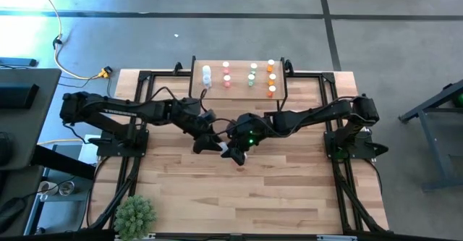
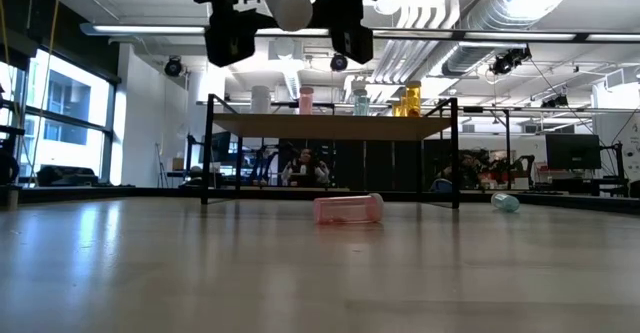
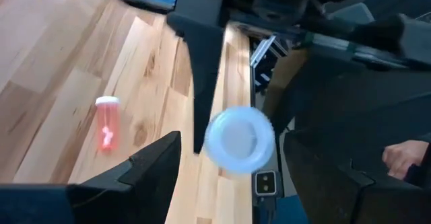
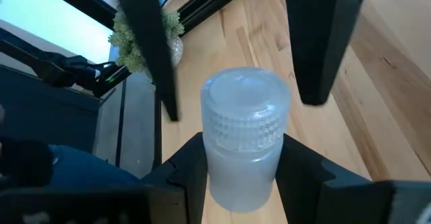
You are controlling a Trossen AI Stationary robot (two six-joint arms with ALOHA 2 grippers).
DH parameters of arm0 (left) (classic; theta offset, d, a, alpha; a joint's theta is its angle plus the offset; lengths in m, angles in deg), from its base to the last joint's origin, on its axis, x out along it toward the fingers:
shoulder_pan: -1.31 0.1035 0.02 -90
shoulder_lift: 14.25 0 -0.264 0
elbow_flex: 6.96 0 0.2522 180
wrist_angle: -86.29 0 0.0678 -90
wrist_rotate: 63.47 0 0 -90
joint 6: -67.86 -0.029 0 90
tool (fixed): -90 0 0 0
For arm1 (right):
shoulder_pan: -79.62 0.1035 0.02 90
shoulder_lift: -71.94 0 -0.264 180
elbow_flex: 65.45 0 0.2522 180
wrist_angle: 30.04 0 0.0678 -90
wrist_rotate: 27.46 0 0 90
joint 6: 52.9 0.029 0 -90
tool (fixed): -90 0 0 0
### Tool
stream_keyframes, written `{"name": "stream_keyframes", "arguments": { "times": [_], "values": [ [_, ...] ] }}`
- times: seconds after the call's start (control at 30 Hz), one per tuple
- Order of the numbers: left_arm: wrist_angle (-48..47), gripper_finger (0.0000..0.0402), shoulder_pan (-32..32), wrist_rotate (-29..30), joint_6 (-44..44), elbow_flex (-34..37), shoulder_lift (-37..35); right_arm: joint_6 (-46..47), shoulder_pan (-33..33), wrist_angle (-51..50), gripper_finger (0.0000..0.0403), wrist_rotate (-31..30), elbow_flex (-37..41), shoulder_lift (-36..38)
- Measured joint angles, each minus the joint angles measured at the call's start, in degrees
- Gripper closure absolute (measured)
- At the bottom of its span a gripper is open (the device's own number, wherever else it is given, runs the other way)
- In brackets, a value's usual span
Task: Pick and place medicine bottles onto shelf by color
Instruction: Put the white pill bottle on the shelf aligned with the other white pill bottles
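Two arms meet over the middle of the desk in the high view. My left gripper and my right gripper are almost touching there. At the far edge stands the shelf, with white, pink, green and orange bottles lined up in rows by color.

From the low view, both grippers hang high above the desk with a white bottle between them. A pink bottle lies on its side on the desk in front of the shelf, its long way running across the picture and its cap to the right. A green bottle lies farther off to the right.

My left wrist view shows my left jaws spread wide on either side of the white bottle's round end, not touching it. So the bottle's long way points straight at this camera.

My right wrist view shows the right jaws closed snug on the bottle's body, with its ribbed cap sticking out past them.

I think this is a hand-over. To do it well, I should center the bottle between the left jaws, close them gently, and only then let go with the right.
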Motion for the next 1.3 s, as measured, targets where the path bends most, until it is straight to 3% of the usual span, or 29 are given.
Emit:
{"name": "stream_keyframes", "arguments": {
  "times": [0.13,0.73,1.1,1.3],
  "values": [
    [3.3,0.0151,0.0,0.1,-0.2,0.0,0.9,0.0,0.1,0.0,0.0276,0.1,0.0,0.0],
    [1.9,0.0202,-0.2,-0.4,-2.1,0.0,2.0,0.1,0.2,0.2,0.0276,0.1,0.0,0.1],
    [2.4,0.0275,-0.2,-0.2,-5.4,0.0,2.0,0.2,0.2,-0.1,0.0276,0.1,0.0,0.1],
    [2.4,0.0269,-0.4,-0.1,-5.6,0.0,2.0,0.1,0.2,-0.1,0.0276,-0.3,0.0,0.1]
  ]
}}
